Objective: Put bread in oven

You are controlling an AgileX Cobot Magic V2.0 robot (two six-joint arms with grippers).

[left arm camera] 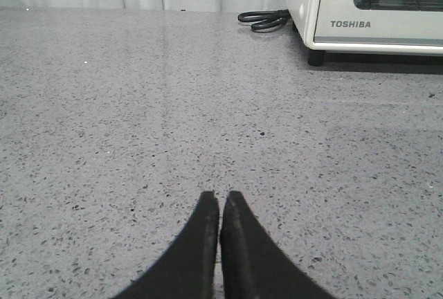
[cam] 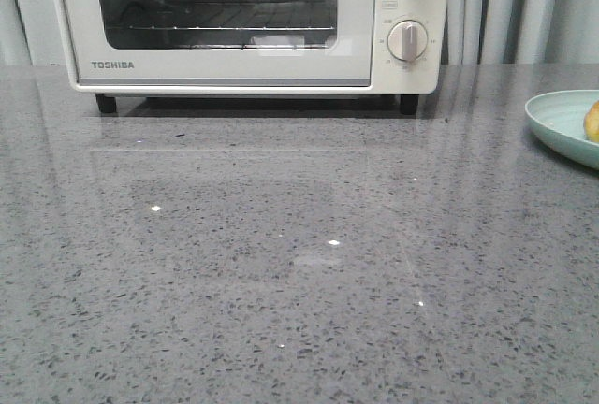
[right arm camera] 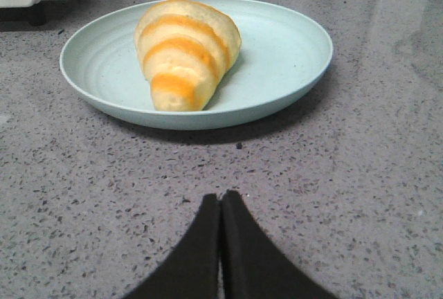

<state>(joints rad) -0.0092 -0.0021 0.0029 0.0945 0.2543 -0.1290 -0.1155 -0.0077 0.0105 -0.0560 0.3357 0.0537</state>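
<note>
The cream-white oven (cam: 243, 21) stands at the back of the table, its glass door closed, and its front corner (left arm camera: 367, 15) shows in the left wrist view. The bread (right arm camera: 185, 51), a golden roll with orange ridges, lies on a pale green plate (right arm camera: 291, 57); only its edge (cam: 592, 120) peeks in at the far right of the front view. My right gripper (right arm camera: 221, 198) is shut and empty, low over the table a short way before the plate. My left gripper (left arm camera: 220, 198) is shut and empty over bare table, well short of the oven.
A black power cord (left arm camera: 266, 19) lies coiled beside the oven's left side. The grey speckled table (cam: 281, 264) spreads in front of the oven. Curtains hang behind. One oven foot (right arm camera: 34, 14) shows beyond the plate.
</note>
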